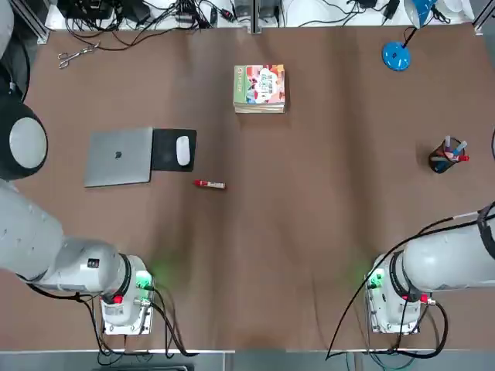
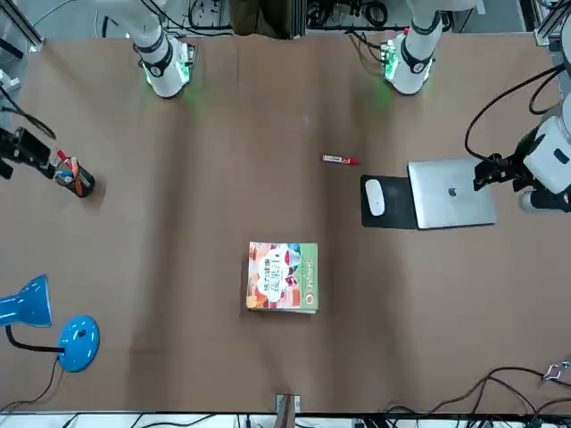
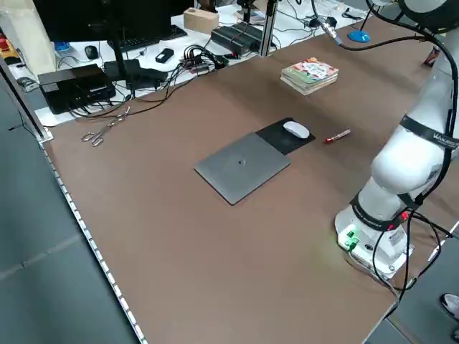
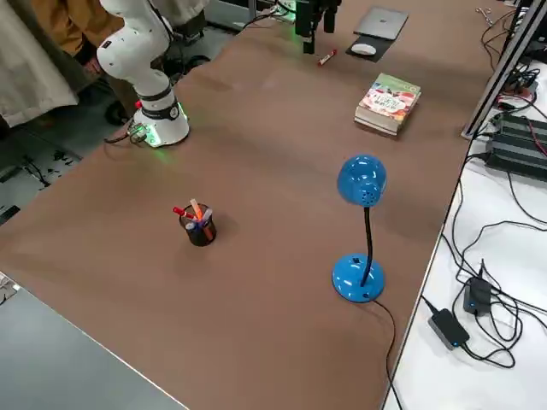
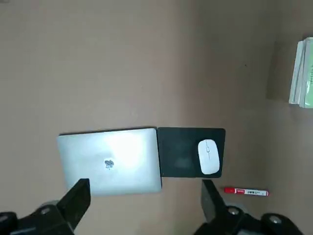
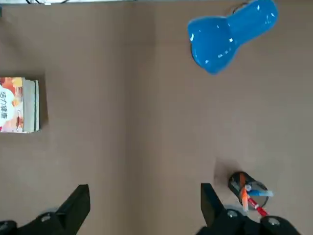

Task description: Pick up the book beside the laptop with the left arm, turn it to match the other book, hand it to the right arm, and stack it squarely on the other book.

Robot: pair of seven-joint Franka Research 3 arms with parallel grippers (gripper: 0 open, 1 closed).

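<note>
The book [image 1: 260,86] with its floral cover and green band lies in the upper middle of the top view, stacked on the other book [image 1: 259,109], of which only the page edges show beneath it. The edges of the two look lined up. The laptop [image 1: 119,157] sits closed at the left of that view, touching the black mouse pad [image 1: 172,150] that carries a white mouse [image 1: 183,150]; a red marker [image 1: 209,184] lies just below the pad on the counter [image 1: 309,216].

The left gripper [image 5: 143,203] hangs high above the laptop, its fingers [image 5: 77,198] spread wide and holding nothing. The right gripper [image 6: 143,203] hangs over bare counter at the right side, its fingers [image 6: 78,199] likewise spread and empty, with the pen cup [image 6: 247,192] near one fingertip.

A blue desk lamp [image 1: 397,54] stands in the upper right of the top view, scissors [image 1: 76,55] in the upper left
</note>
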